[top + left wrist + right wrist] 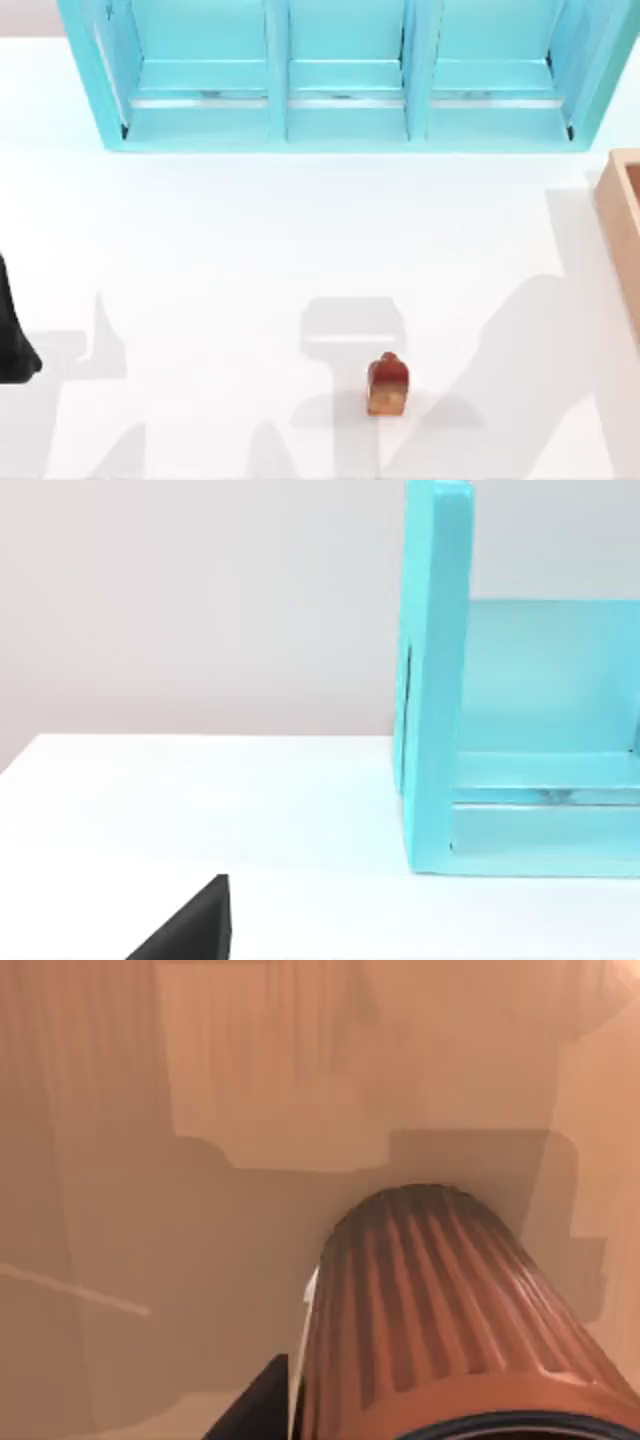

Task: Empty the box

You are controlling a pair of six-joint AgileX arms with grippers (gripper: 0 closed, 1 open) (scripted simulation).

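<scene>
You'll find the box [622, 228] at about three o'clock on the desk [250, 260], cut off by the top view's right edge. Your right wrist view looks at its brown inside, where a ribbed brown cylinder [450, 1310] sits close to the camera. A small brown item [387, 385] stands near six o'clock, the turquoise shelf unit [345, 75] at twelve. Your left arm [12, 330] sits at nine o'clock; you cannot tell either gripper's state.

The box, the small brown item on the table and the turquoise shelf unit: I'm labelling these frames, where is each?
box [617, 205]: top view, its tan wall at the right edge.
small brown item [387, 385]: top view, its middle.
turquoise shelf unit [277, 70]: top view, a divider.
</scene>
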